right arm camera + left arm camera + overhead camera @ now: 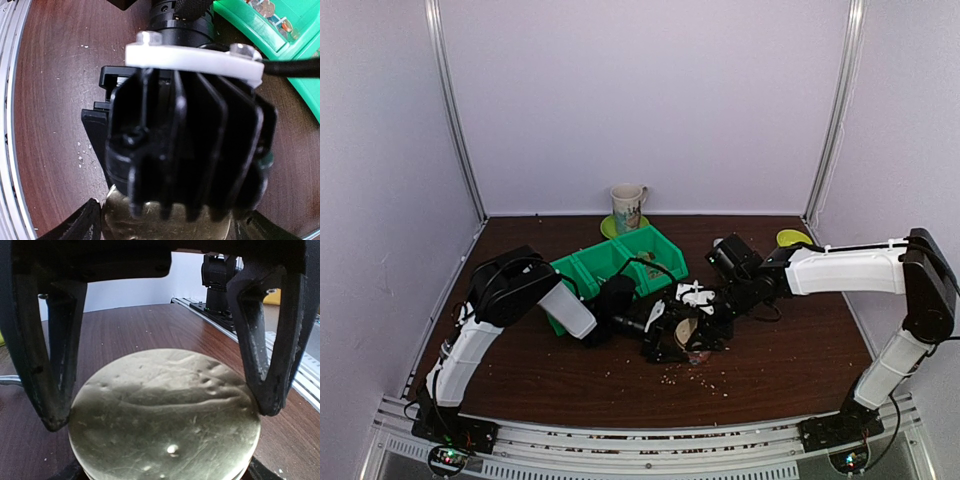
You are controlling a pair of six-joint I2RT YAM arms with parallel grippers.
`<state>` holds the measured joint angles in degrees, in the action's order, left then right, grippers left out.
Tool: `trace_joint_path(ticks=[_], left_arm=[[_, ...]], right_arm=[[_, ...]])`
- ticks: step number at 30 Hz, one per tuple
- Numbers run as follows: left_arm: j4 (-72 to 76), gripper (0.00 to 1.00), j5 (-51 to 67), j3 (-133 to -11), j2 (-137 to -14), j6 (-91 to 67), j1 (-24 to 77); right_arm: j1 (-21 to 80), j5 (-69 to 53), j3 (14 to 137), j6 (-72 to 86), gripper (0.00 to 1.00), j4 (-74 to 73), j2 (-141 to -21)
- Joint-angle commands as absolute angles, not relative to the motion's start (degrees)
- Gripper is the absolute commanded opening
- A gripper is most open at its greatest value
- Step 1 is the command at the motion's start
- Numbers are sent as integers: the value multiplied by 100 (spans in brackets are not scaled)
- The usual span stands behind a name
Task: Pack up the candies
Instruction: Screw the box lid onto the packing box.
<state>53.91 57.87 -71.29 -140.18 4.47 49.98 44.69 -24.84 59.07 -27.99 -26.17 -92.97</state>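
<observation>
My left gripper is clamped across the jar below the round tan lid. My right gripper straddles the same lid with its jaws wide, and I cannot tell whether it grips. Small pale crumbs lie scattered on the table just in front of both grippers.

Left arm and right arm: white shells, black joints, black bases with tiny lit lamps. Left gripper: matte black tapered fingers, scuffed; ribbed black housing under a white plate with two silver screws; black cable alongside.
</observation>
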Motion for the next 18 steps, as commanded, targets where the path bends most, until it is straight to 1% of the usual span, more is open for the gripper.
trace_joint_path(ticks=[1, 11, 18], left_arm=[[4991, 69, 5325, -7153, -14155, 457, 5027], [4604, 69, 4219, -7198, -14115, 617, 5021], [4299, 69, 3555, -7264, -14080, 685, 5022]], right_arm=[[4456, -2324, 5979, -2547, 85, -2683, -9388], [4516, -1548, 5834, -1420, 86, -2380, -9356], [4536, -553, 5949, 42, 87, -2165, -9546]])
